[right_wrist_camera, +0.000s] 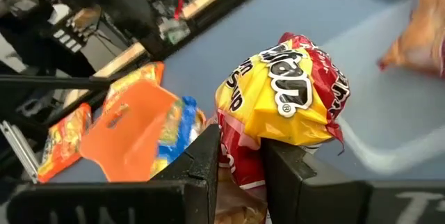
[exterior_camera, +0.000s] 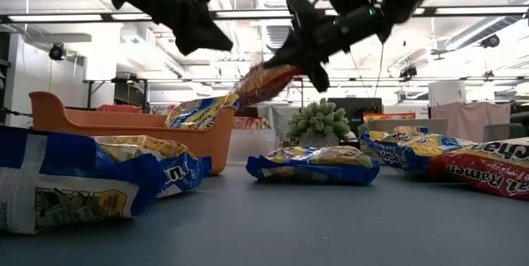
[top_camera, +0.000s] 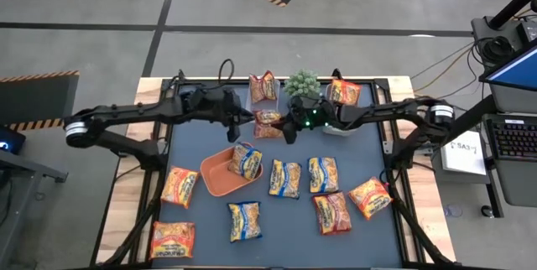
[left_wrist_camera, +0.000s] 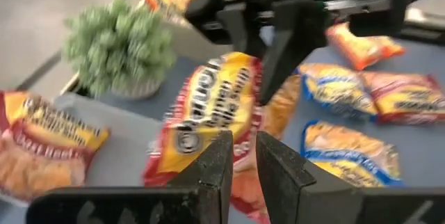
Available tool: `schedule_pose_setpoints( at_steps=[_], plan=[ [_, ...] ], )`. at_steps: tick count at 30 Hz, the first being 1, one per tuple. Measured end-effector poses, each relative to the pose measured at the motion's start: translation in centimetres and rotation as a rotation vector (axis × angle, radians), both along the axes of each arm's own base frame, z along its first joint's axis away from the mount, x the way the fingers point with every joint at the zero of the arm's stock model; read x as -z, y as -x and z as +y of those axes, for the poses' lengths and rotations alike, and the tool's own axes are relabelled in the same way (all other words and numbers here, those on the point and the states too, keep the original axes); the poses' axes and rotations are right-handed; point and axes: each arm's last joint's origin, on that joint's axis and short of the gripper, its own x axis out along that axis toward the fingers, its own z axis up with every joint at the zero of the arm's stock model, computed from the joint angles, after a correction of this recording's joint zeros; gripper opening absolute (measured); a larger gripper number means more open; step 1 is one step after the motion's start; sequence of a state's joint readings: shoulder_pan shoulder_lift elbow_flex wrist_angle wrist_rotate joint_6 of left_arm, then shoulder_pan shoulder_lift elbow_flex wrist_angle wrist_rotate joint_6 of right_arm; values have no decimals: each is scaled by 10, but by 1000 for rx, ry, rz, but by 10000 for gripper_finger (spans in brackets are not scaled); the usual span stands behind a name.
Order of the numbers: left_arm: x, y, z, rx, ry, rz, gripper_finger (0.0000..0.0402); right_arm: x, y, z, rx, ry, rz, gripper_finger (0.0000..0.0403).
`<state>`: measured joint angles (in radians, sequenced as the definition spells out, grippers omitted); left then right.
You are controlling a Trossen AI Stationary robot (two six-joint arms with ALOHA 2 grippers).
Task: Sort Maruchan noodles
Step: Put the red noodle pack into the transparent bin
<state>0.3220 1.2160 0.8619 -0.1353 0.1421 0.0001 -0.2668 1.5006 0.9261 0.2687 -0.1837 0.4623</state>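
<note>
A red-and-yellow Maruchan packet (right_wrist_camera: 281, 109) hangs pinched by one end between the fingers of my right gripper (top_camera: 291, 127), lifted clear of the table in the upper middle of the high view, just below the small potted plant (top_camera: 303, 85). The jaws are closed down to the thin plastic and hold it firmly; the packet droops and crumples under its own weight. My left gripper (top_camera: 232, 112) hovers close by, upper centre-left, its fingers (left_wrist_camera: 208, 175) nearly together and holding nothing.

I judge this the carrying step: one packet is off the table and must now go to its pile. The move calls for choosing the right destination by colour, and two packets already stand near the top edge, possibly in clear tubs. The orange tray (top_camera: 216, 174), centre-left, holds a blue-and-yellow packet (top_camera: 247, 160).

Other noodles (top_camera: 286, 179) lie loose across the lower half of the mat, red-orange ones at lower left (top_camera: 173, 240) and lower right (top_camera: 370, 197).

Legible writing: a partial "Maruchan" logo on my held packet, and "Ramen" on a red packet (exterior_camera: 483, 169) at the low view's right edge.
</note>
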Motion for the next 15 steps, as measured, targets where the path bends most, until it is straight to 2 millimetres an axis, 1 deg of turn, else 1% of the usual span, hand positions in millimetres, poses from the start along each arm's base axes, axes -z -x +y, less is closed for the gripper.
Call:
schedule_pose_setpoints(
  at_steps=[4,7,11,13,15],
  plan=[
    [-5,8,-10,24,-24,-91,47,-26,-4,-6,-28,99,40,70],
    [-7,15,-15,31,-27,-154,47,-45,-7,-15,-51,190,119,70],
    [-11,24,-18,25,-20,-205,47,-69,-13,-32,-75,346,227,70],
    [-12,27,-19,25,-22,-212,47,-83,-20,-43,-105,445,238,70],
    [-14,29,-20,25,-25,-223,47,-88,-24,-51,-167,530,306,70]
  ],
)
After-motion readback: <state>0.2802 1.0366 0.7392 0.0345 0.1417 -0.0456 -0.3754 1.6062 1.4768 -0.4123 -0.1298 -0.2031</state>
